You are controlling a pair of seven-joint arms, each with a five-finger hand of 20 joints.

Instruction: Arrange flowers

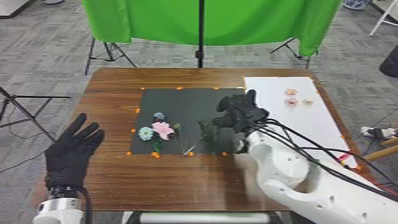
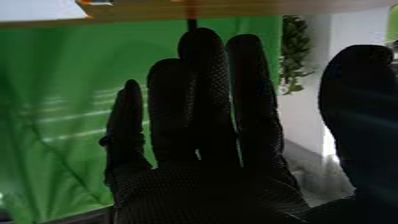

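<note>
- Right hand wide, above the black sheet
- Left hand wide, over the bench
- Pink flower on the sheet, beside a blue flower

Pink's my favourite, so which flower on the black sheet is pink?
The big flower, just right of the pale blue one; no other on the black sheet is pink.

"How do we hold our left hand?"
"Open, fingers straight and spread, pointing forward."
"And our right hand?"
"Open too, fingers nearly straight, thumb well apart from them. Our right arm slants inward and extends farther forward than our left arm."
</note>
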